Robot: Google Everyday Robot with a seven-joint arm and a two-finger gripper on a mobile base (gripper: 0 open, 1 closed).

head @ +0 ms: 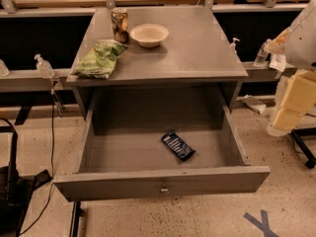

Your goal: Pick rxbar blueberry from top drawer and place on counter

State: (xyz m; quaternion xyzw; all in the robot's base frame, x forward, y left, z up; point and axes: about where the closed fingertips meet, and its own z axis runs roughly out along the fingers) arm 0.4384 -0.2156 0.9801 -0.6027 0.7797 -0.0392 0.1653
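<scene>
The rxbar blueberry (177,145), a dark flat bar with pale lettering, lies at an angle on the floor of the open top drawer (163,181), right of centre. The drawer is pulled fully out, with its small knob at the front centre. The counter (197,48) is the grey cabinet top above it. My gripper (285,118) hangs on the cream-coloured arm at the right edge of the camera view, outside the drawer, to the right of it and well away from the bar.
On the counter's left part lie a green chip bag (101,58), a can (120,24) and a pale bowl (149,34). Bottles stand on side ledges left (43,65) and right (261,53). Cables and a black stand (12,181) are at the left on the floor.
</scene>
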